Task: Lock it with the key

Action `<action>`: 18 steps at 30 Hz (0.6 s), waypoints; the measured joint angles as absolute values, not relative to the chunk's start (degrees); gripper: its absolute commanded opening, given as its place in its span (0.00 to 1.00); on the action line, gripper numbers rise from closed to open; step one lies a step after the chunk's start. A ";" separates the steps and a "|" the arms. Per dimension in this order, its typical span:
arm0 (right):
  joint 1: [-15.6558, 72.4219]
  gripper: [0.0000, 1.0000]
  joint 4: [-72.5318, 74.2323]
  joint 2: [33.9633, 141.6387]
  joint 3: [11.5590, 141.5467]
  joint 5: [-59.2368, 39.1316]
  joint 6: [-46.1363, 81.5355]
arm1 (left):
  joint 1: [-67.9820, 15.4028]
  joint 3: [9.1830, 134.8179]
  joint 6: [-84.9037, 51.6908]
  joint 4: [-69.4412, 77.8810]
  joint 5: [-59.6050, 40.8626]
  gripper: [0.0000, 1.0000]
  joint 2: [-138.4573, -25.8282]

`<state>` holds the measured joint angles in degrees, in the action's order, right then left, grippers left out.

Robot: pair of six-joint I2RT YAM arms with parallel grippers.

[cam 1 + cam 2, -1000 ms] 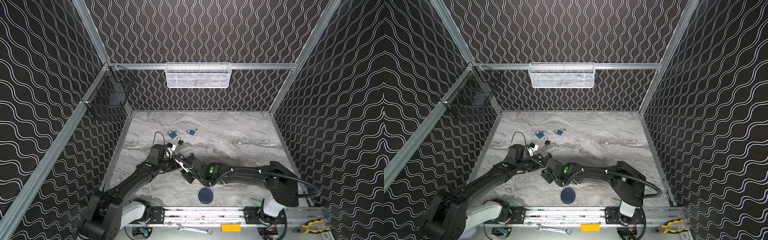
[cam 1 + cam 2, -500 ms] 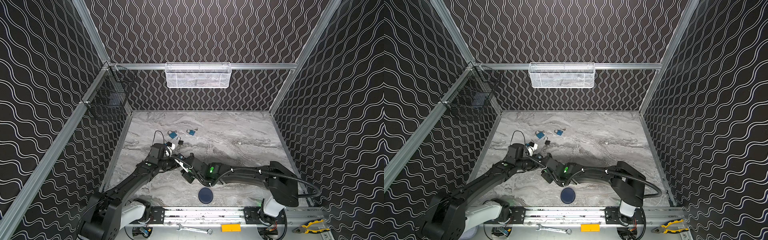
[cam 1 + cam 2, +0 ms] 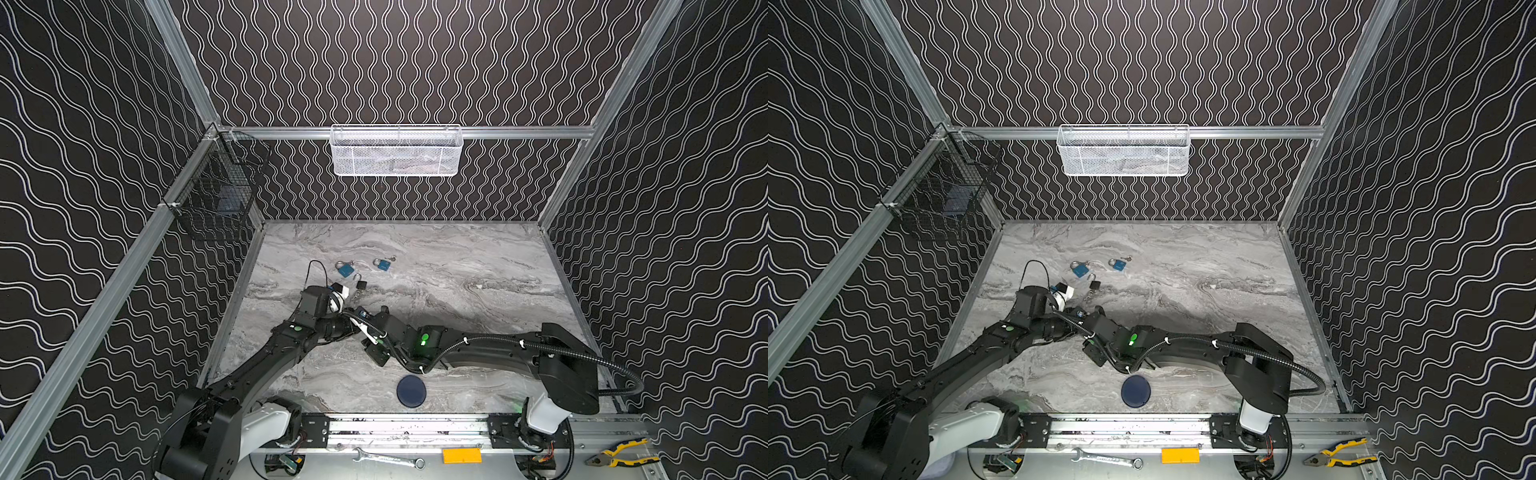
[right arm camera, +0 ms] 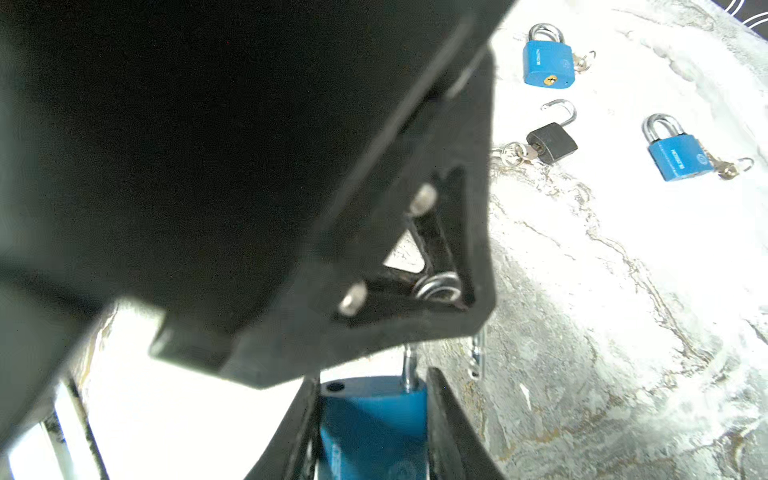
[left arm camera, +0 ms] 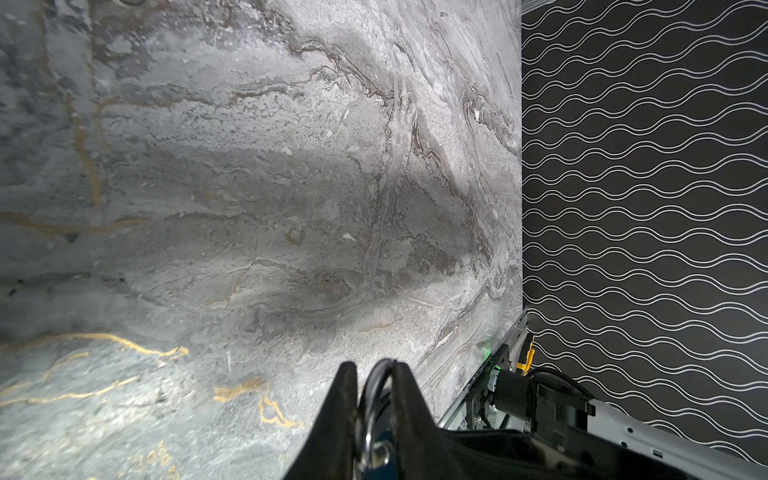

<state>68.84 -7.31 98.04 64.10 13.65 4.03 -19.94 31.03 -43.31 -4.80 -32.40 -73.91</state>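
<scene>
A blue padlock (image 4: 374, 419) sits between the fingers of my right gripper (image 4: 372, 386), which is shut on its body. Its silver shackle (image 4: 409, 365) is lifted, and one hole in the body top is empty. My left gripper (image 5: 374, 368) is closing on the shackle's loop (image 5: 376, 386). In both top views the two grippers meet low at the front left of the table (image 3: 358, 321) (image 3: 1077, 316). A thin silver ring (image 4: 478, 353) lies on the table near them. I cannot tell whether it carries the key.
Just beyond lie a blue padlock (image 3: 345, 269), a second blue one (image 3: 383, 264) and a black padlock (image 3: 361, 285) with open shackle and a key in it (image 4: 525, 153). A navy disc (image 3: 411, 390) lies near the front. Baskets hang on the back wall (image 3: 397, 149) and the left wall (image 3: 216, 203).
</scene>
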 measured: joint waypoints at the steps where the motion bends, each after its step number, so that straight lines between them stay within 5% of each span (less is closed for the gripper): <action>1: 68.84 0.12 -7.31 98.00 64.07 13.65 4.03 | -19.94 31.03 -43.31 -4.93 -32.21 0.14 -73.91; 18: 68.77 0.32 -6.24 98.26 63.77 14.48 5.52 | -19.94 32.51 -43.44 -5.72 -32.18 0.00 -74.89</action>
<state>68.77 -6.24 98.26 63.77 14.48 5.52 -19.94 32.51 -43.44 -5.72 -32.18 -74.89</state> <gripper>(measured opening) 0.355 0.088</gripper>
